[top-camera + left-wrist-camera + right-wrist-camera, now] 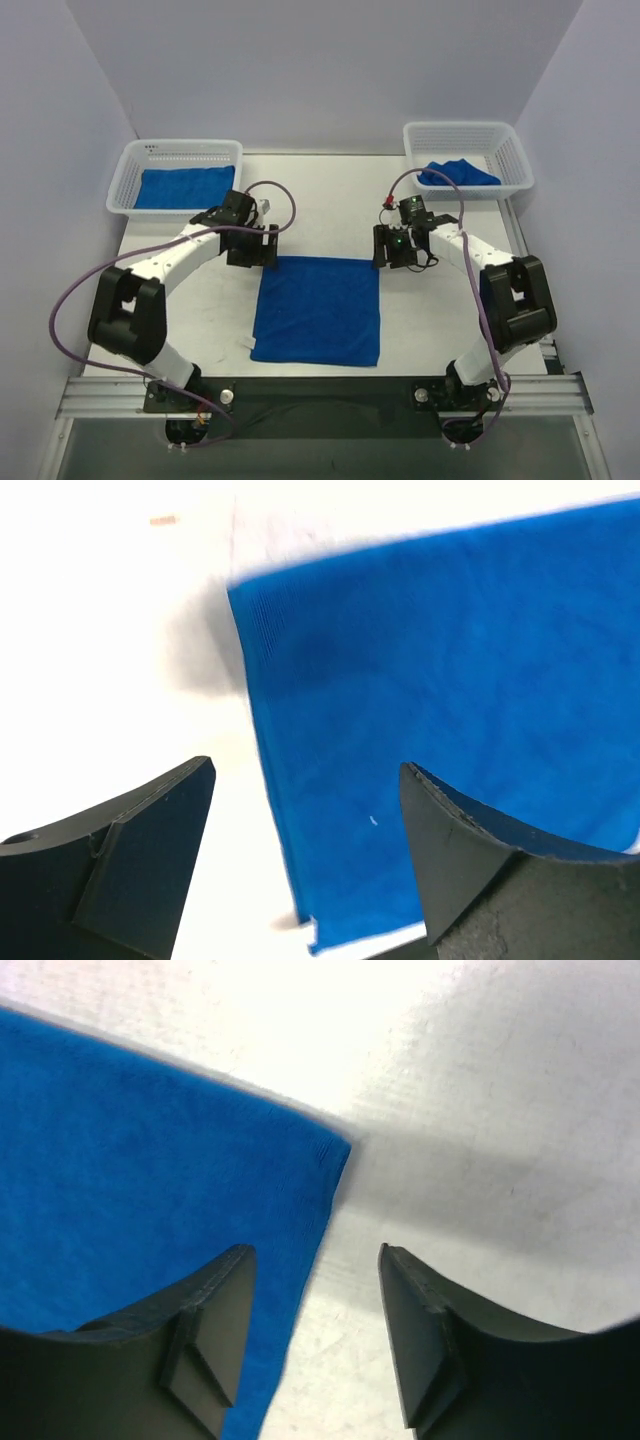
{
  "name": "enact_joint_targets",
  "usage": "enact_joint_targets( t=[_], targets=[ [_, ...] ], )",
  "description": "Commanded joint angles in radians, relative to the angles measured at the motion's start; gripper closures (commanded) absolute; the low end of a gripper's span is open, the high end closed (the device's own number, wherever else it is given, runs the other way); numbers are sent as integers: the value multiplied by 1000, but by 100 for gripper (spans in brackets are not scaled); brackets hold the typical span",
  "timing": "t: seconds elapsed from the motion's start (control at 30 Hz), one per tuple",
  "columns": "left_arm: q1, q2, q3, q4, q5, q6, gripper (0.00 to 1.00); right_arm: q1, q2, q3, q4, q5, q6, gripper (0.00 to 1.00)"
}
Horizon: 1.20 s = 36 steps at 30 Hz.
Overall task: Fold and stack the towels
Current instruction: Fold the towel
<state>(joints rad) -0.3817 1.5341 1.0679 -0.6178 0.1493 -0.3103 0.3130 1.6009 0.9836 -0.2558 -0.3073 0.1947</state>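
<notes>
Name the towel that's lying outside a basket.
The centre towel, spread flat on the table. The folded towel is in the left basket, the crumpled towel in the right basket.

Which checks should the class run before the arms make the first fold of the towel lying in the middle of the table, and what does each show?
1. Middle towel spread flat: ok.
2. Left gripper open, empty, astride the towel's left edge: ok.
3. Right gripper half open, empty, astride its right edge: ok.
4. Clearance of either gripper above the cloth: left clear, right cannot tell.
5. Crumpled towel in the right basket: not ok, unfolded.
</notes>
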Motion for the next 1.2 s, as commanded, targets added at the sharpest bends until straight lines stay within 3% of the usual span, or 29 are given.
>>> enact_joint_targets(
  t=[0.0, 0.03, 0.07, 0.33, 0.7, 0.83, 1.17],
  targets=[
    [13, 95, 93, 59, 7, 148, 15, -31, 65, 69, -22, -90, -84, 49],
    [17, 139, 107, 59, 12, 158, 15, -34, 80, 81, -23, -98, -89, 60],
    [27, 158, 119, 58, 15, 169, 15, -34, 108, 99, -23, -107, -96, 60],
    [38, 285, 185, 81, 36, 186, 15, -34, 217, 171, -30, -105, -109, 56],
    [38, 382, 221, 98, 39, 183, 19, -22, 324, 248, -102, -134, -136, 59],
    [38, 405, 227, 98, 48, 183, 21, -18, 327, 244, -115, -145, -138, 73],
    [40, 416, 202, 89, 94, 195, 34, -18, 310, 221, -119, -141, -149, 84]
  ],
)
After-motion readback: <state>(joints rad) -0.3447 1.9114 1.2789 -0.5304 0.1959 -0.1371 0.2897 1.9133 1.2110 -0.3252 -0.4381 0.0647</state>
